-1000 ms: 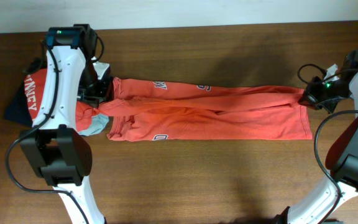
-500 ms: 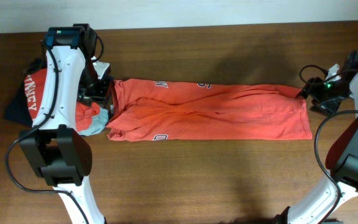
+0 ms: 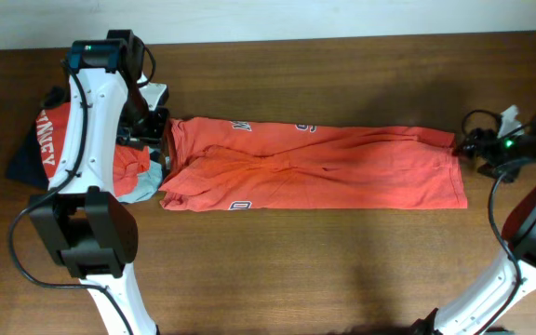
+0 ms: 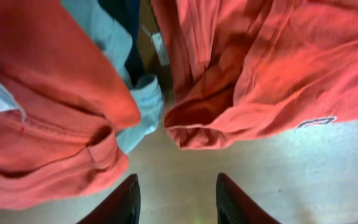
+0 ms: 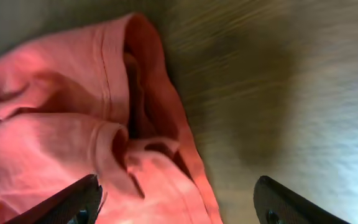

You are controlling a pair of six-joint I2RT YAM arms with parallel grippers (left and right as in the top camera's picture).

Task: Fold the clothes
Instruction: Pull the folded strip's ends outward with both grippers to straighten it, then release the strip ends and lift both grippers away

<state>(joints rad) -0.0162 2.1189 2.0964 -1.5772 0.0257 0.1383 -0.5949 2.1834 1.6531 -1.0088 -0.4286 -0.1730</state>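
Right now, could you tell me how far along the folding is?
Done: the orange T-shirt looks folded lengthwise into a long strip. In hand: nothing; the left gripper and right gripper stand open at its ends. Left: probably folding it crosswise, then the heap by the left gripper.

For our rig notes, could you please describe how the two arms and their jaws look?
The left arm and right arm have white links with bulky black joints, looping black cables and a small green light each. The jaws are plain black.

White arms point(image 3: 89, 130), black joints point(image 3: 87, 233), cables point(image 3: 11, 244), fingers point(image 4: 124, 200)
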